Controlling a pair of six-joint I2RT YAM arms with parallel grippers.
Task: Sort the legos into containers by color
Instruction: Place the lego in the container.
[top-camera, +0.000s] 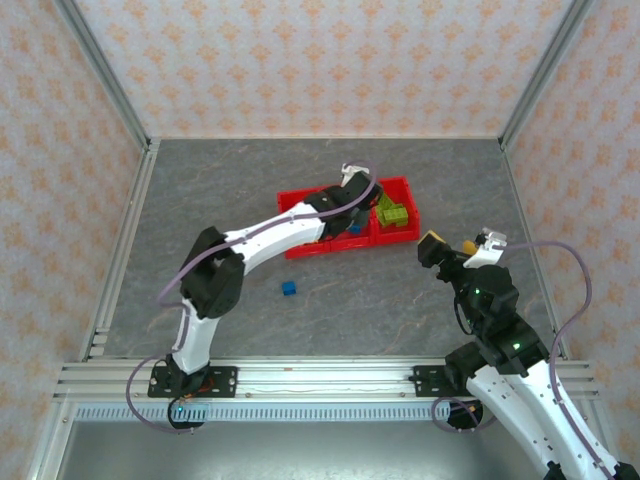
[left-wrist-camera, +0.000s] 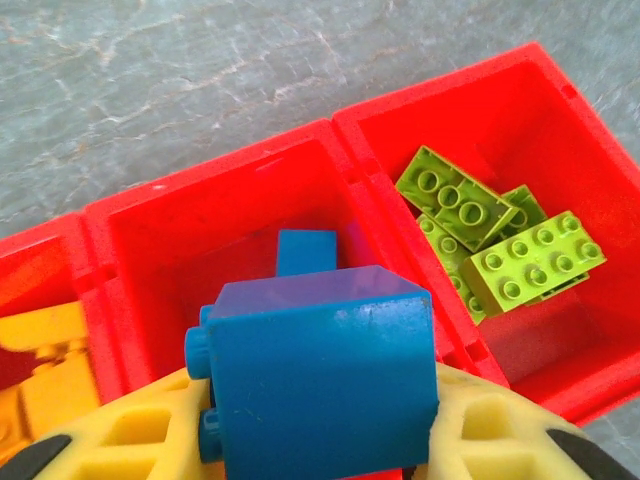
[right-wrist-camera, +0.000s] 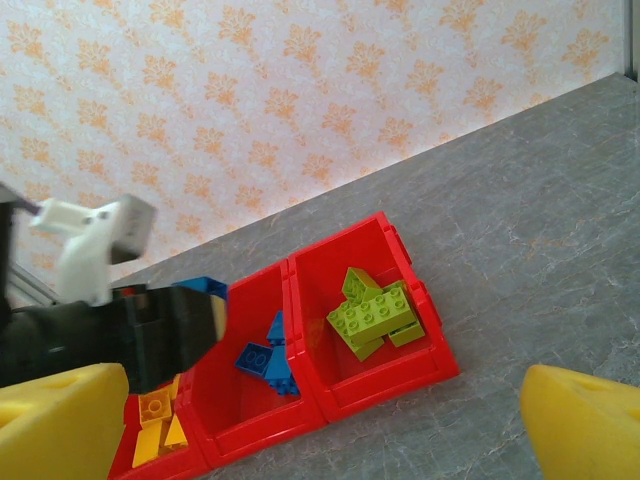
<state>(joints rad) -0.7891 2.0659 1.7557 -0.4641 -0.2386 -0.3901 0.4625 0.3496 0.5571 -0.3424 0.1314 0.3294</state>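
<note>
Top view: red bins (top-camera: 398, 236) at table (top-camera: 220, 200) centre. Left claw (top-camera: 345, 215) above middle bin. Right claw (top-camera: 450, 243) near bins at 4 o'clock, jaws wide apart, empty. Loose blue brick (top-camera: 289, 288) on table, 7 o'clock from bins.

Left wrist view: left claw clamped on held blue brick (left-wrist-camera: 320, 385) over middle bin. Green bricks (left-wrist-camera: 495, 240) in right bin, 2 o'clock. Yellow bricks (left-wrist-camera: 45, 380) in left bin, 9 o'clock.

Right wrist view: yellow fingers (right-wrist-camera: 60, 425) spread, nothing between. Blue pile (right-wrist-camera: 265, 358) in middle bin.
</note>
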